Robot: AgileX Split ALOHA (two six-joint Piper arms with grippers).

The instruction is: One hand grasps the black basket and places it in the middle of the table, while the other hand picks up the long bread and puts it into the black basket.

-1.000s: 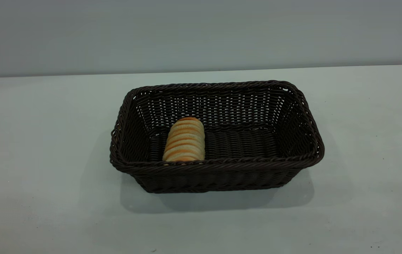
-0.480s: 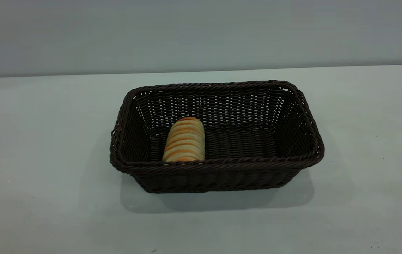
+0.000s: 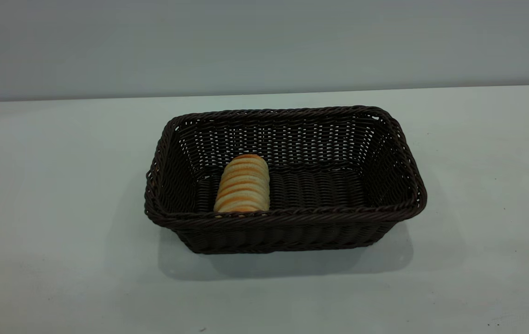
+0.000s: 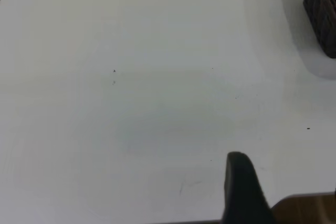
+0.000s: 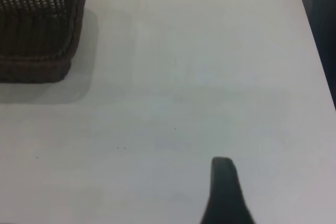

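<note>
The black basket [image 3: 287,214] stands in the middle of the table [image 3: 51,195]. The long bread [image 3: 243,184] lies inside it on the woven floor, left of centre, with one end toward the front wall. Neither arm appears in the exterior view. In the left wrist view my left gripper [image 4: 239,182] is only a dark tip over bare table, far from the basket's corner [image 4: 321,14]. In the right wrist view my right gripper [image 5: 223,187] is likewise a dark tip over bare table, well away from the basket's side [image 5: 37,40].
A plain grey wall backs the table in the exterior view. The right wrist view shows the table's edge with a dark area [image 5: 324,30] beyond it. A brown surface [image 4: 310,208] lies past the table's edge in the left wrist view.
</note>
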